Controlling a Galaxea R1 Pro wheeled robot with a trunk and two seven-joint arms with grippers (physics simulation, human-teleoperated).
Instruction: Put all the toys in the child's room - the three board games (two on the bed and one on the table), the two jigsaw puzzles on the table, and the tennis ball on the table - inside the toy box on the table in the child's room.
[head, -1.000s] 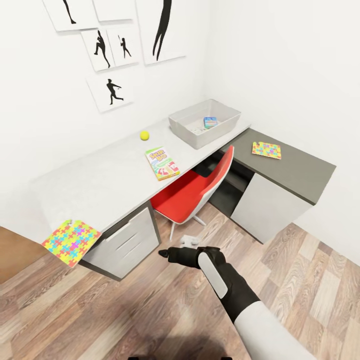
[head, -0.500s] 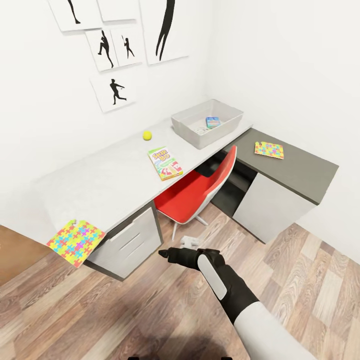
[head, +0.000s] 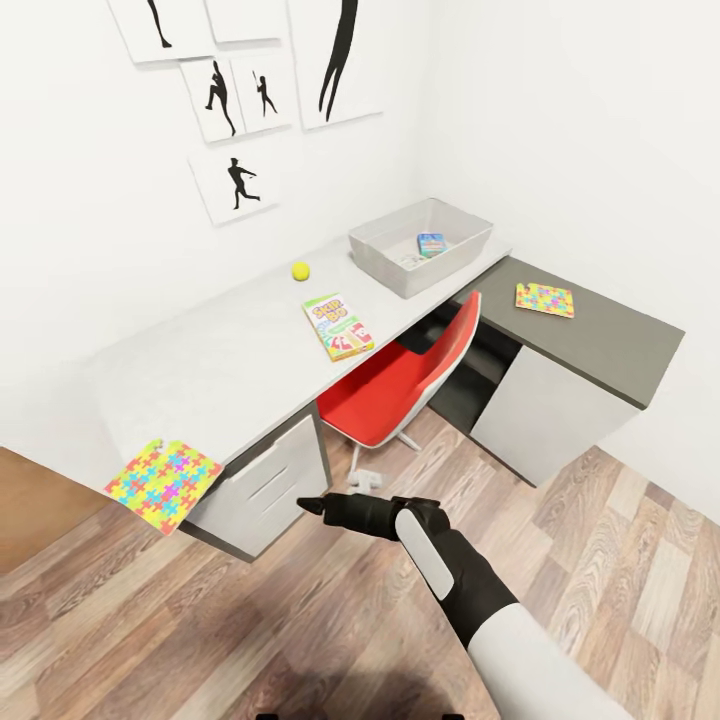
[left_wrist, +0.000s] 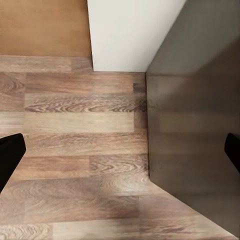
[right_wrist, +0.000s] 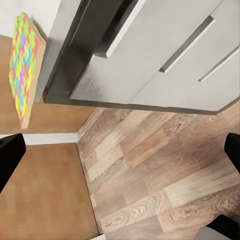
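Head view: right gripper (head: 306, 503) held low over the wood floor (head: 250, 620) by the desk drawers (head: 262, 482), empty, fingers spread. On the table (head: 200, 370): toy box (head: 421, 245) holding the blue game (head: 431, 243), tennis ball (head: 300, 270), Skip-Bo box (head: 340, 327), one puzzle (head: 164, 484) overhanging the end, another puzzle (head: 545, 299) on the dark section. Left wrist view: left gripper (left_wrist: 120, 155) spread wide above floor

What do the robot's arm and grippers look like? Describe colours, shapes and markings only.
In the head view the right arm has a white rounded upper shell, a black forearm with a light grey oblong panel, and a black right gripper tapering to a point. In the wrist views, the left gripper and right gripper show plain black fingertips at the picture edges. No cables or logos are visible.
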